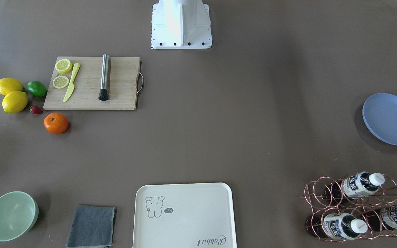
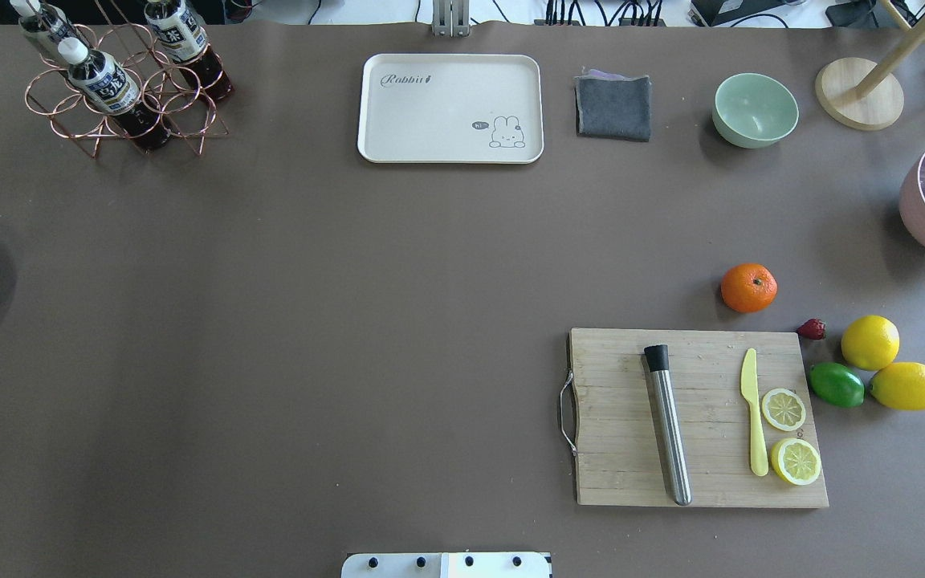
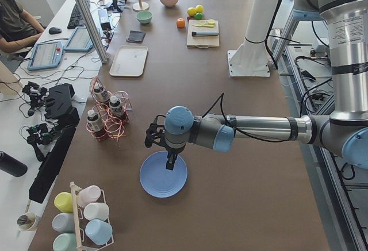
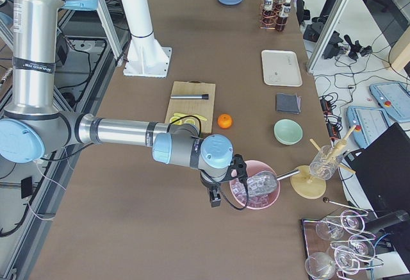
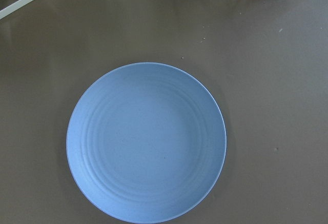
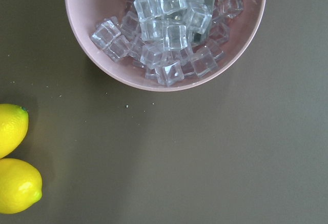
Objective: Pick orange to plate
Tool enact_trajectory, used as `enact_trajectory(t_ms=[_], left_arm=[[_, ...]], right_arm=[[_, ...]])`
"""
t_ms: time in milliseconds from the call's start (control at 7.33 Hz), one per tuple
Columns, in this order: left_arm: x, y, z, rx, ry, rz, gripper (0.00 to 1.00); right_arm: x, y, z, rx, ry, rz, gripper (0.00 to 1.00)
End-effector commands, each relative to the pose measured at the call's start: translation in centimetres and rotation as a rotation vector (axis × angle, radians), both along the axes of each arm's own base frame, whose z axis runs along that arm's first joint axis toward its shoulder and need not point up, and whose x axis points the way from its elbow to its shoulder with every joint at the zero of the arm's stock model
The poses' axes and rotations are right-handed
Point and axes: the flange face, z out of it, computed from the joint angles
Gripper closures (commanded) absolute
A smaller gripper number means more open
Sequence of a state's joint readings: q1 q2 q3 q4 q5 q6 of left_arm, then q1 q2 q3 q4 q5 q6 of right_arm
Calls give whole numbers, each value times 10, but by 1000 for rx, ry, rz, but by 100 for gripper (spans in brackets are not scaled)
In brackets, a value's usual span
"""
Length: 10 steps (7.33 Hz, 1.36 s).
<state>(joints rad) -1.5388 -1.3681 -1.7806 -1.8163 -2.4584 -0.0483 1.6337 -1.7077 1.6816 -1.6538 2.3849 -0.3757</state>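
The orange (image 2: 748, 287) rests on the brown table just beyond the far edge of the cutting board (image 2: 695, 417); it also shows as the orange (image 1: 56, 123) and the orange (image 4: 224, 121). The periwinkle plate (image 1: 389, 119) lies far across the table on my left side, holding nothing, and the plate (image 5: 146, 142) fills only part of the left wrist view. My left gripper (image 3: 171, 162) hangs above the plate (image 3: 163, 174). My right gripper (image 4: 214, 198) hovers beside a pink bowl, well away from the orange. I cannot tell whether either gripper is open or shut.
Two lemons (image 2: 888, 365), a lime (image 2: 837, 384) and a strawberry (image 2: 812, 328) sit right of the board, which carries a knife, lemon halves and a steel rod. A pink ice bowl (image 6: 164, 29), green bowl (image 2: 755, 109), cloth (image 2: 613, 107), cream tray (image 2: 450, 108) and bottle rack (image 2: 121, 88) line the far side.
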Motion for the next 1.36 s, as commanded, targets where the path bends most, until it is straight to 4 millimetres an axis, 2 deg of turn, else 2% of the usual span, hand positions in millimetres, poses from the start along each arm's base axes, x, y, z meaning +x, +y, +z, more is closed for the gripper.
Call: enact_trajectory(t_ms=[0, 409, 682, 1227], left_arm=[[2, 6, 3, -9, -1, 4, 2], [16, 10, 3, -11, 2, 40, 2], [17, 9, -5, 4, 4, 41, 2], [11, 39, -5, -12, 2, 25, 2]], right_arm=[[0, 3, 3, -2, -1, -3, 0], [-2, 3, 3, -8, 1, -4, 0], [-3, 3, 4, -11, -1, -5, 0], [-4, 5, 6, -16, -1, -7, 0]])
